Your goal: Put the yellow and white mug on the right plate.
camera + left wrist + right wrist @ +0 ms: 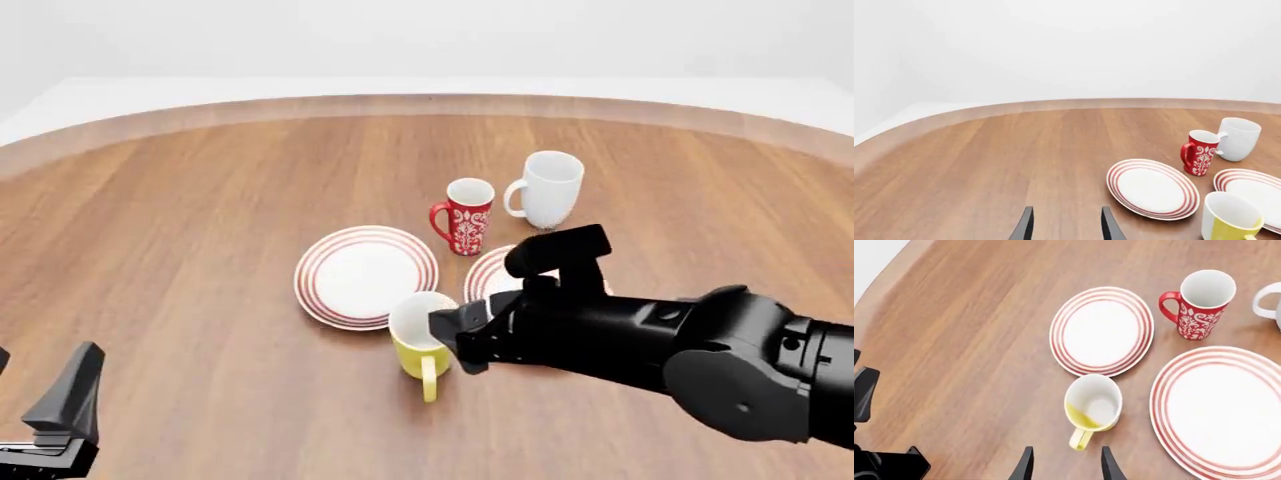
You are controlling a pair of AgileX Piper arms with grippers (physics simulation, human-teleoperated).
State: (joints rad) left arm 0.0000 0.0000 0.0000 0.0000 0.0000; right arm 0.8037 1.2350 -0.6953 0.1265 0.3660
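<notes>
The yellow and white mug [416,338] stands upright on the table, just in front of the gap between the two plates, with its handle towards the near side. It also shows in the right wrist view [1093,404] and the left wrist view [1229,218]. The right plate [490,276] is mostly hidden behind my right arm; it shows only in part in the right wrist view [1225,410]. My right gripper [462,342] is open and empty, just right of the mug and slightly above it [1065,467]. My left gripper [40,395] is open and empty, far to the near left [1066,227].
The smaller red-ringed plate [366,275] lies left of the mug. A red patterned mug [467,215] and a taller white mug [549,188] stand behind the plates. The table's curved far edge [427,102] runs across the back.
</notes>
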